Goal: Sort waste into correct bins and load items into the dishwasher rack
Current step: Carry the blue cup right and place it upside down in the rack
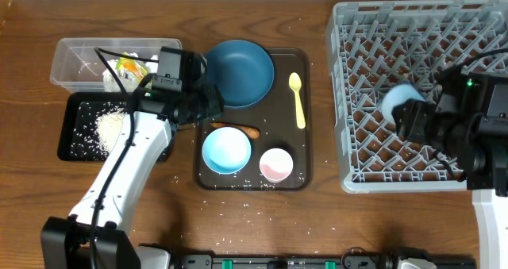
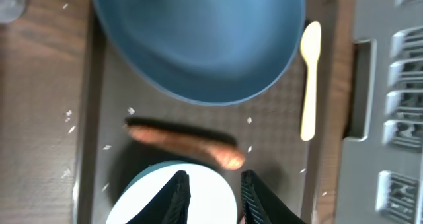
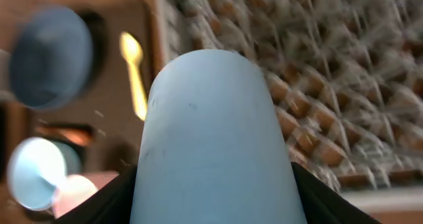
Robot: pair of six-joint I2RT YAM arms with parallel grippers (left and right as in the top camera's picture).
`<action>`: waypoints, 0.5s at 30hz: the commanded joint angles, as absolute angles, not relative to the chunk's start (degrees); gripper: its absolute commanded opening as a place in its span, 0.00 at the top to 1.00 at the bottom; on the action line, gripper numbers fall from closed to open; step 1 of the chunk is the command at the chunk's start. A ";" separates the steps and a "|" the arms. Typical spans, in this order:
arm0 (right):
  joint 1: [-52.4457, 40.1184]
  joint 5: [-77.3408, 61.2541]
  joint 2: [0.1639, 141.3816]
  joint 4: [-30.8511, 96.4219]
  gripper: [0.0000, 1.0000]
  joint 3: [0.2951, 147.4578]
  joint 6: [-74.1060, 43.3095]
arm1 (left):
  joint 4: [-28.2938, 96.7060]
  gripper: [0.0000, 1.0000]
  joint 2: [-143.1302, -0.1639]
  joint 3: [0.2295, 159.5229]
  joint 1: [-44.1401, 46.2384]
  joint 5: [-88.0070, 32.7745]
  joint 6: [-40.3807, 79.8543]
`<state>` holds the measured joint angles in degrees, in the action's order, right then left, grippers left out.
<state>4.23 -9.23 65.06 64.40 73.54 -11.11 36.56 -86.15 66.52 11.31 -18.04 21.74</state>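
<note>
Left gripper (image 2: pixel 215 196): fingers apart, seen only by its wrist camera, above the light blue bowl (image 2: pixel 149 197).
Carrot (image 2: pixel 185 141): on the brown tray (image 2: pixel 277 131), beside that bowl.
Right gripper (image 3: pixel 211 197): clamped on the light blue cup (image 3: pixel 211 131); overhead places it over the rack (image 1: pixel 381 31).

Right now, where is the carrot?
In the overhead view, left of centre, the carrot lies on the brown serving tray, between the dark blue bowl and the light blue bowl.

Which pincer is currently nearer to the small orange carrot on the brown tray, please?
Left. The left pincer hovers open just beside the carrot, over the light blue bowl; the right pincer is far off over the dishwasher rack, holding the light blue cup.
</note>
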 commanded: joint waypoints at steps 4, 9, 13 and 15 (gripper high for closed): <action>4.03 -4.54 73.32 69.25 0.49 74.26 -9.98 | 40.14 0.71 -86.15 67.18 11.16 -12.58 19.90; 4.05 -4.60 80.97 70.11 0.49 74.26 -9.67 | 41.56 0.71 -86.15 67.18 11.16 -9.69 18.98; 3.95 -5.45 85.56 69.04 0.49 74.26 -8.38 | 41.54 0.71 -86.15 67.09 11.16 -9.54 17.96; 3.42 -7.01 87.33 68.10 0.50 74.26 -7.33 | 41.54 0.71 -86.15 67.09 11.16 -9.54 17.76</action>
